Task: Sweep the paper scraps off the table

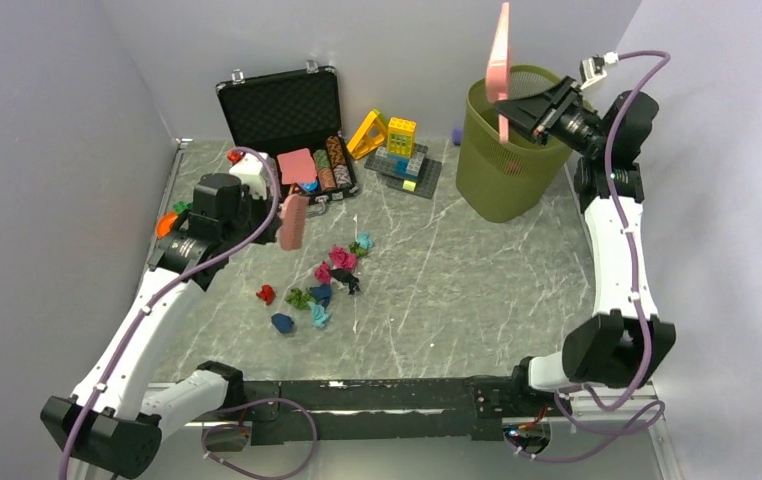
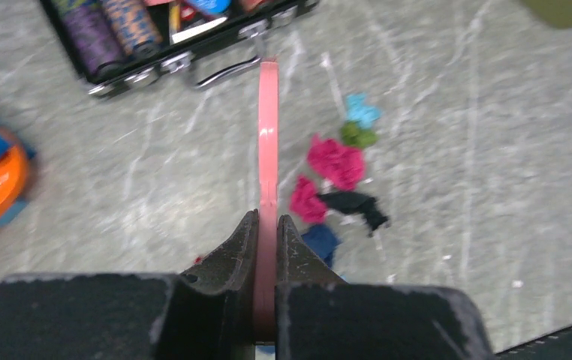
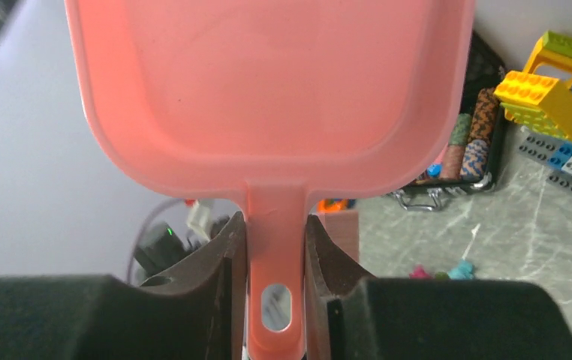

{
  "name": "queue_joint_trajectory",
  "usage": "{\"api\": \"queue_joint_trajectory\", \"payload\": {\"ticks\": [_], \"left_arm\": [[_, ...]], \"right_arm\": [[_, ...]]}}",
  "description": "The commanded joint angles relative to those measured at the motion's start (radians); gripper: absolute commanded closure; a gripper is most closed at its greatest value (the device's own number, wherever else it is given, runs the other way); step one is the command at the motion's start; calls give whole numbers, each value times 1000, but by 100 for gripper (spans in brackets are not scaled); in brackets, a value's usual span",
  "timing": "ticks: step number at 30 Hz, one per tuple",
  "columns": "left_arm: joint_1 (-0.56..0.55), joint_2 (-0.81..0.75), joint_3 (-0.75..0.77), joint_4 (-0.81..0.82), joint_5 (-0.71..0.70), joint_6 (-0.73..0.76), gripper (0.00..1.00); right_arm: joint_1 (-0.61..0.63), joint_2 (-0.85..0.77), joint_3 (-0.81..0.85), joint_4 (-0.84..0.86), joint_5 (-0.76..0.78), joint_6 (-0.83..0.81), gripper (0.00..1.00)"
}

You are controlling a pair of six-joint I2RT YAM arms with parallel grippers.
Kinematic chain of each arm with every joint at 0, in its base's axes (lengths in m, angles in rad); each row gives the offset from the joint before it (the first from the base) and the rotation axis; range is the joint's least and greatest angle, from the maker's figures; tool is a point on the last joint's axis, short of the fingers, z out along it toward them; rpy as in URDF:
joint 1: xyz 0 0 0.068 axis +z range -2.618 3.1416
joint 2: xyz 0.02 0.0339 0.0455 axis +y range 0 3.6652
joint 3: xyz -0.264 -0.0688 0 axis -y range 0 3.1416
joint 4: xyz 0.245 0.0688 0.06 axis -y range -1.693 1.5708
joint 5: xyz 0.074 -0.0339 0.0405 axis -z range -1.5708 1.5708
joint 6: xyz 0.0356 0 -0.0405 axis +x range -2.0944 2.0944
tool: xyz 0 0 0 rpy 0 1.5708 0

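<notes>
A dozen or so small crumpled paper scraps, in pink, teal, green, black, dark blue and red, lie in a loose cluster on the grey-green marble-patterned desk, left of centre. One red wad sits apart on the cluster's left.

Left pincer: narrow, clamped on a thin pink plastic tool, edge-on in the wrist view. The tool is just left of the scraps and not touching them. Contact with the desk: none.

Right pincer: narrow, gripping the handle of a pink plastic dustpan. The pan is raised, standing on edge over the rim of an olive-green mesh bin at far right.

Far side: an open black hard case holding striped poker chip stacks, with coloured plastic building blocks beside it.
</notes>
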State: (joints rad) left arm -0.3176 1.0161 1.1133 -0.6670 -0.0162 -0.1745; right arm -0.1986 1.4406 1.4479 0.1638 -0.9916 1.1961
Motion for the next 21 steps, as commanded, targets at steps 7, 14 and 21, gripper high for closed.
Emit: {"api": "queue_joint_trajectory", "payload": {"ticks": [7,14,21], "left_arm": [[-55,259,93,336,328,-374,100],[-156,517,227,375,223,-534,100],[-156,713,271,323,221,-748,100]], "right_arm": [[370,-201,-15,-781,541,-791,100],[475,-356,-283,-836,749,-804,100],[517,-440,-436,-865,819,-789,100]]}}
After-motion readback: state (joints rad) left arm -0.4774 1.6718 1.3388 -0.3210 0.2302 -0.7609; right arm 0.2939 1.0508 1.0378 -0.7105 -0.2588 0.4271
